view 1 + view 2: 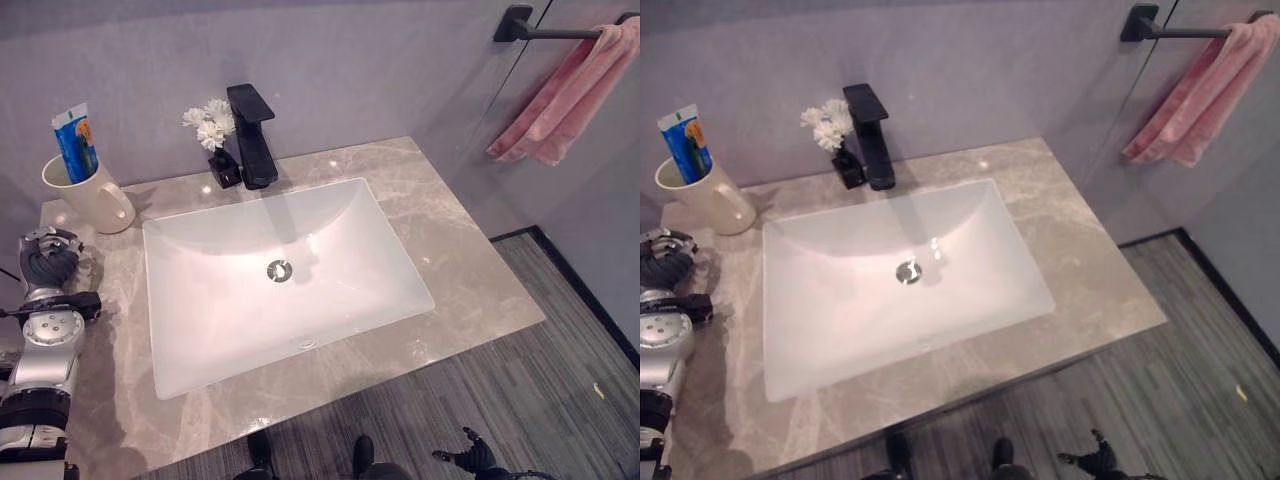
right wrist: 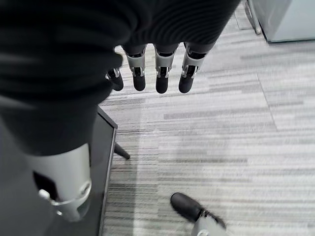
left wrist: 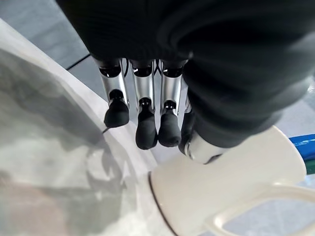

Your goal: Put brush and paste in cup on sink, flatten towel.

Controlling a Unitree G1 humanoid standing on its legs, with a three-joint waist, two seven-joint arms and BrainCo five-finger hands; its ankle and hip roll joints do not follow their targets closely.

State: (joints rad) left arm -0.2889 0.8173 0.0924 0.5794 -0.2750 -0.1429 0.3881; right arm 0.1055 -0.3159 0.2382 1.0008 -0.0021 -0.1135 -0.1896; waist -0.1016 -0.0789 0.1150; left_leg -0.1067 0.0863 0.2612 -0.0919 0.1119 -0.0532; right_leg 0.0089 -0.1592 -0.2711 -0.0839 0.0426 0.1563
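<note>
Soft, even light falls from above, and the white sink (image 1: 280, 290) glares pale around its drain (image 1: 279, 270). The tap (image 1: 254, 135) throws a faint shadow into the basin, and small highlights dot the glossy bench (image 1: 450, 260). Close to my left robot hand (image 3: 147, 118), the cup (image 3: 231, 187) blurs.

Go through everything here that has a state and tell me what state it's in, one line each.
cup: upright on the counter, holds the toothpaste.
toothpaste: standing in the cup, cap end down.
towel: bunched on the wall bar, not flattened.
faucet: no water running.
sink: basin empty, dry-looking.
left hand: nearly closed, beside the cup, holding nothing.
right hand: open, hanging over the floor, empty.
</note>
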